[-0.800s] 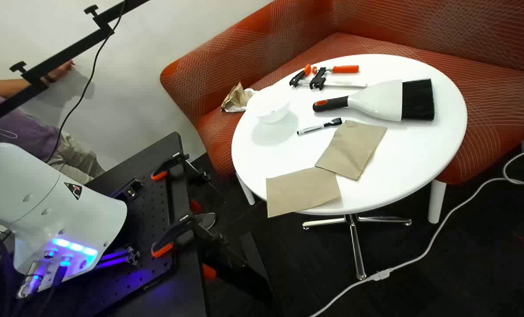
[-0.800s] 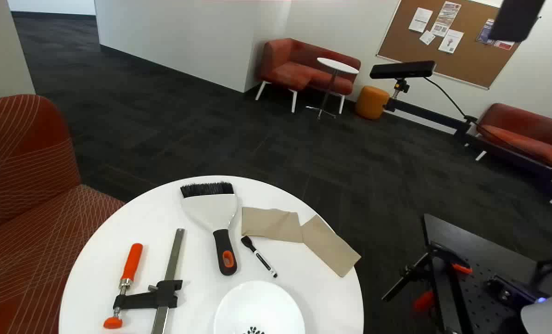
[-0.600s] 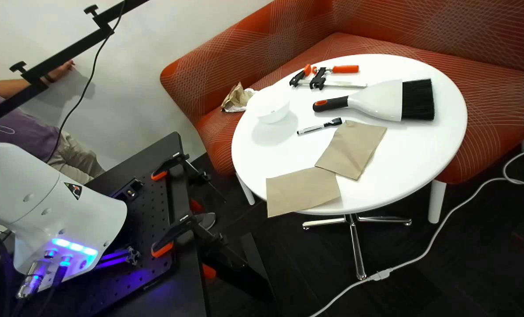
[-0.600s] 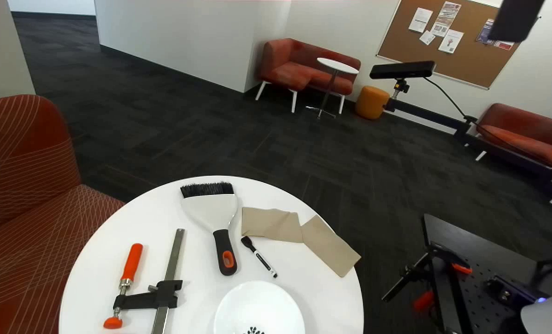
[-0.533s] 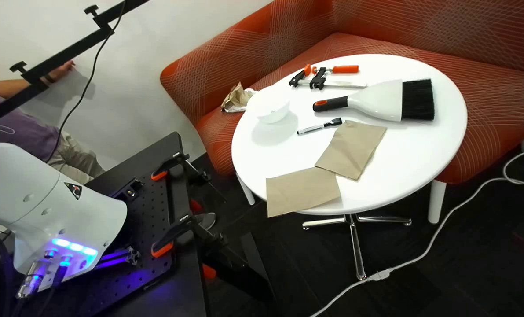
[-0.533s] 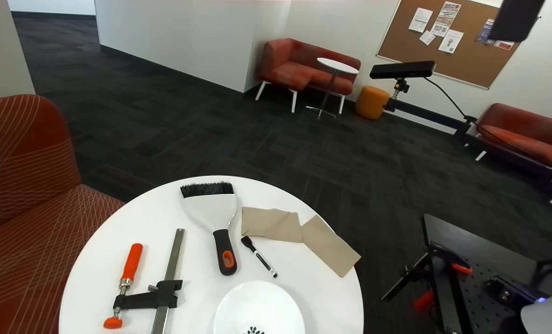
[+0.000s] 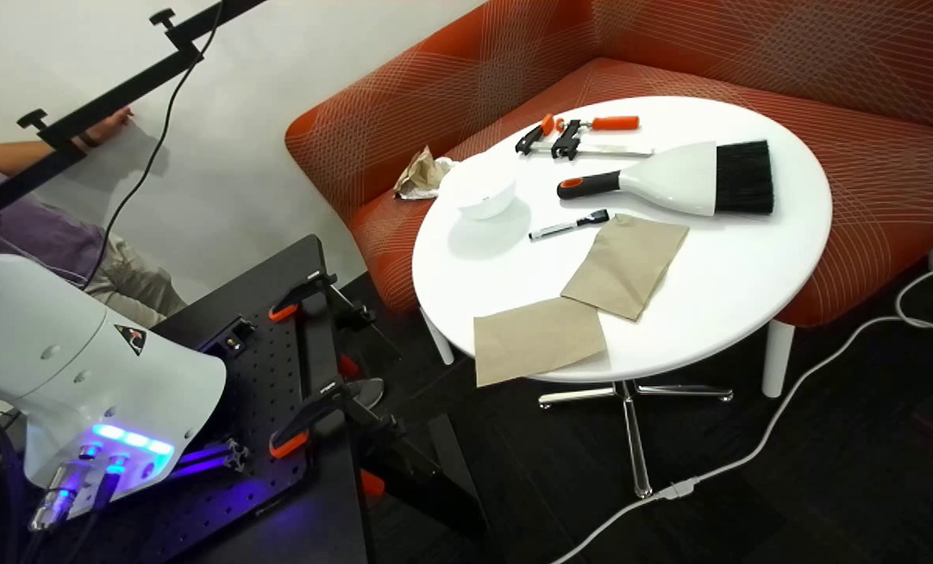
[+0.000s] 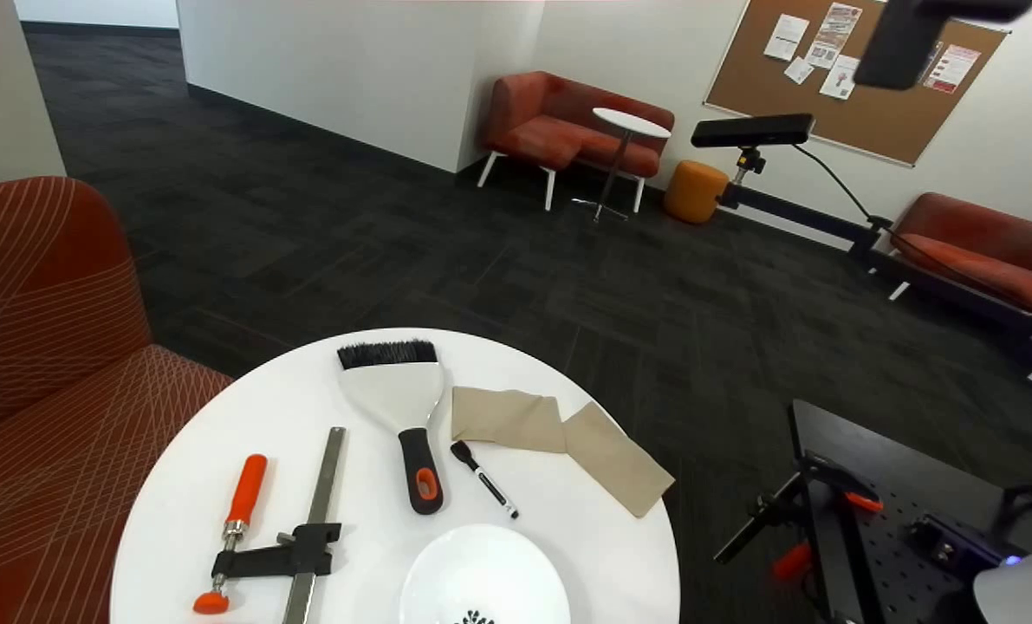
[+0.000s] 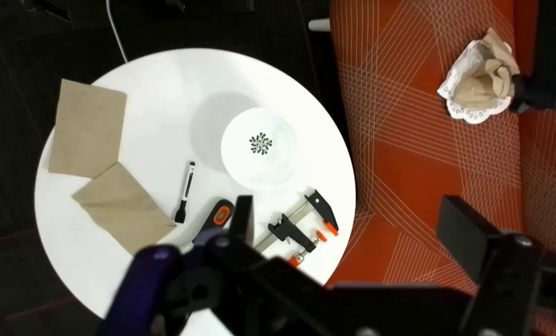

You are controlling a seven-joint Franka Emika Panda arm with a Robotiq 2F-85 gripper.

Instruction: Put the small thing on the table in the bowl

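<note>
1. Far to the left of the gripper (image 9: 348, 212) in the wrist view, two flat tan squares (image 9: 88, 130) are seen meeting at their edges on the round white table (image 9: 161, 107); the outer one is laid partly past the table's rim.
2. Nearer, though well left of both jaws, the marker (image 9: 186, 189) is found: it is laid flat on the table, its black end just beside a tan square, and in both exterior views it is shown apart from the bowl (image 9: 259, 165).
3. Just left of the left-hand jaw, the dark handle of the brush (image 9: 210, 224) is seen; much of the rest is hidden by the gripper.
4. Ahead of that jaw, the bowl is set upright, with a dark pattern shown at its centre.
5. Through the gap between the jaws, a bar clamp (image 9: 285, 228) is seen on the table, partly covered by the gripper.
6. The gripper itself is released: its jaws are spread wide apart.
7. Around and beyond the right-hand jaw, the orange-red seat (image 9: 408, 154) is seen.
8. Ahead of that jaw, crumpled brown paper (image 9: 481, 86) is rested on a scalloped white sheet (image 9: 469, 116).
</note>
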